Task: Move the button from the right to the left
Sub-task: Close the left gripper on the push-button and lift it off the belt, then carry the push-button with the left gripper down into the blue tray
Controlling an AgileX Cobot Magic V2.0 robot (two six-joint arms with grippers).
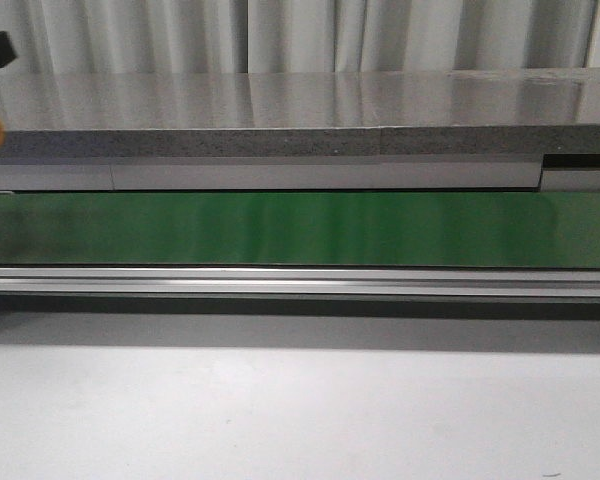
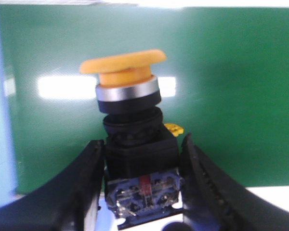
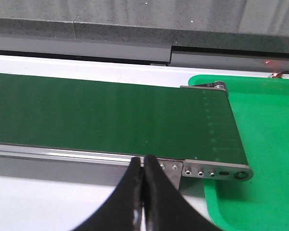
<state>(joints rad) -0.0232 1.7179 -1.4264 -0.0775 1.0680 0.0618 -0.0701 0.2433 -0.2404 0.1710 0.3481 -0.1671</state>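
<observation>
We find the button (image 2: pixel 130 130) pinched by its black body between the fingers of the left gripper (image 2: pixel 142 192), its yellow-orange cap upright against the green belt (image 2: pixel 231 96). We note the right gripper (image 3: pixel 143 192) with its jaws pressed together and holding nothing, near the belt's end beside a green tray (image 3: pixel 265 144).

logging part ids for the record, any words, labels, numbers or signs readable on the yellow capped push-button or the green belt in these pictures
None can be read in any view.
Yellow-capped push-button with black boxy body, held between the left gripper fingers: bluish and red marks on its base, too blurred to read as text.
Small yellow tag behind the button: too blurred to read.
Long green conveyor belt: plain, no print.
Bright green plastic tray: no label visible.
</observation>
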